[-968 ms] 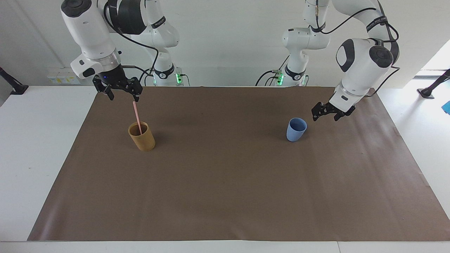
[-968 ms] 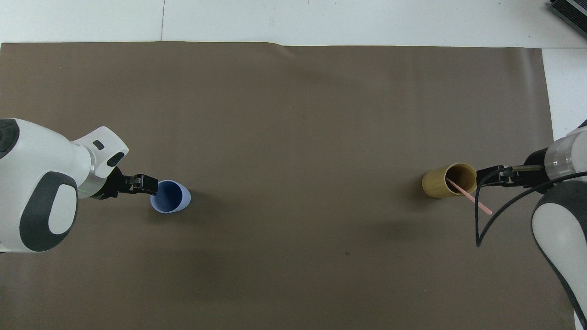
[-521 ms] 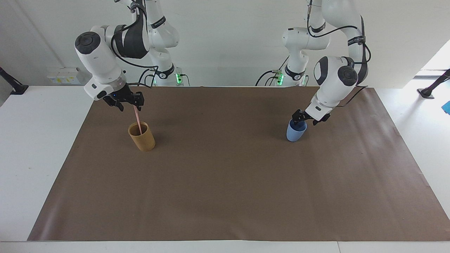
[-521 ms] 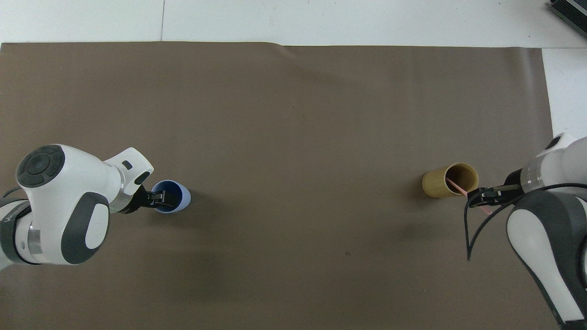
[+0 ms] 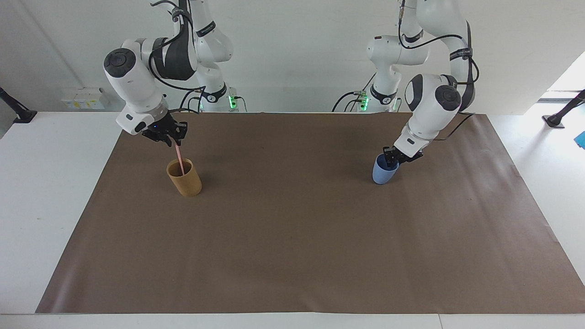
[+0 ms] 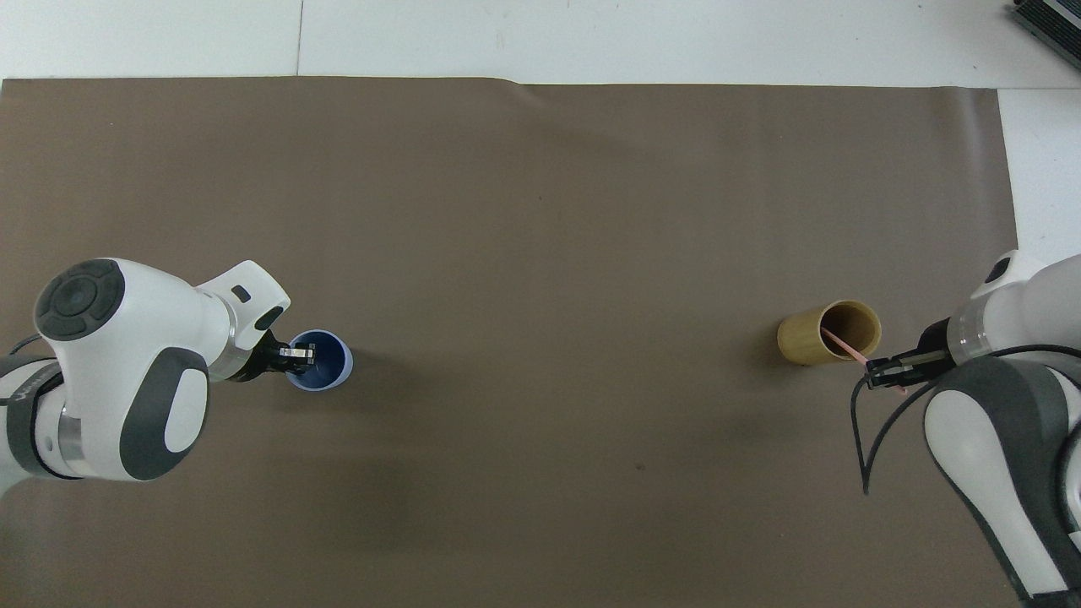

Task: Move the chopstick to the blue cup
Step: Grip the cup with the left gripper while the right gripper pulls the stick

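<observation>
- The chopstick [image 5: 179, 160] stands in the tan cup [image 5: 185, 180] at the right arm's end of the table [image 5: 55, 192]. Its lower end is inside the cup and its upper part leans out toward 11 o'clock in the facing view.
- My right end effector [image 5: 172, 140] is closing on the chopstick's upper end, above the tan cup's rim.
- The blue cup [image 5: 383, 173] stands upright on the brown mat [image 5: 292, 237], well apart from the tan cup, toward the left arm's end.
- My left end effector [image 5: 392, 159] is closing on the blue cup's rim, at about 1 o'clock on the rim in the facing view. One fingertip appears to be inside the wall and one outside.
- Judgement, step in hand: securing both grips before the lift. Nothing has been transferred yet.
- Recommendation: draw the chopstick out along its own lean, not straight up, so that it does not lever the tan cup over. Hold the chopstick firmly, as a thin stick can pivot between the fingers.
- The overhead view shows the chopstick [image 6: 840, 344] crossing the tan cup's mouth toward 4 o'clock, and the left end effector [image 6: 301, 352] astride the rim at 9 o'clock.
- The facing view alone shows height: the right grip sits clear above the tan cup, and both cups rest on the mat.
</observation>
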`<state>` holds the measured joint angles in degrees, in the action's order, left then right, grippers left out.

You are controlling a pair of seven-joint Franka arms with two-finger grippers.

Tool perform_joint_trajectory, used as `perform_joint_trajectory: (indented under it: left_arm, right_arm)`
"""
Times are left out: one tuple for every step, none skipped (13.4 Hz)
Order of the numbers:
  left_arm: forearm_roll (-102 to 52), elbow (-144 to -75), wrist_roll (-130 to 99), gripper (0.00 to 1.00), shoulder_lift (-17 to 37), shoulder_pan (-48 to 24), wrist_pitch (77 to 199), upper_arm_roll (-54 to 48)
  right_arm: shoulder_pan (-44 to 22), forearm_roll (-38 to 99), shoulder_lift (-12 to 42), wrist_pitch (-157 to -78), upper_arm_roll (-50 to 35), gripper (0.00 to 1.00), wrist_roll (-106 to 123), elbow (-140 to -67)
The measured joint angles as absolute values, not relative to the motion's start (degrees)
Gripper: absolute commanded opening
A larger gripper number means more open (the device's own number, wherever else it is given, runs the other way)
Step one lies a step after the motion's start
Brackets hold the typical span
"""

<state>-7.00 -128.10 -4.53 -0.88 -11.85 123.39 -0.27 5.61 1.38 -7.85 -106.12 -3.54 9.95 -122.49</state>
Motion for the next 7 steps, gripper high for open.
perform_joint_trajectory:
  left_arm:
    - [-7.00, -127.25, -3.95, 0.00, -0.31, -11.87, 123.42, -0.26]
    - [-7.00, -126.40, -3.47, 0.00, 0.20, -11.87, 123.31, -0.21]
    - [-7.00, -125.41, -3.18, 0.00, 0.72, -11.87, 122.95, -0.17]
    - [-7.00, -124.26, -2.98, 0.00, 1.23, -11.87, 122.51, -0.17]
    - [-7.00, -123.00, -2.87, 0.00, 1.61, -11.88, 122.27, -0.18]
    - [-7.00, -121.23, -2.85, 0.00, 1.89, -11.96, 122.15, -0.22]
    - [-7.00, -118.93, -2.86, 0.00, 2.05, -12.22, 121.37, -0.21]
  right_arm:
    - [5.61, 1.98, -7.90, -106.06, -3.60, 0.00, 10.41, -122.49]
    - [5.61, 2.08, -7.98, -106.05, -3.60, 0.00, 10.59, -122.48]
    - [5.61, 2.21, -8.02, -106.05, -3.60, 0.00, 10.65, -122.43]
    - [5.61, 2.24, -8.07, -106.08, -3.60, 0.00, 10.65, -122.21]
    - [5.61, 2.24, -8.17, -105.99, -3.60, 0.00, 10.65, -121.76]
    - [5.61, 2.25, -8.33, -105.46, -3.60, 0.00, 10.66, -121.00]
    - [5.61, 2.26, -8.49, -104.35, -3.60, 0.00, 10.65, -119.77]
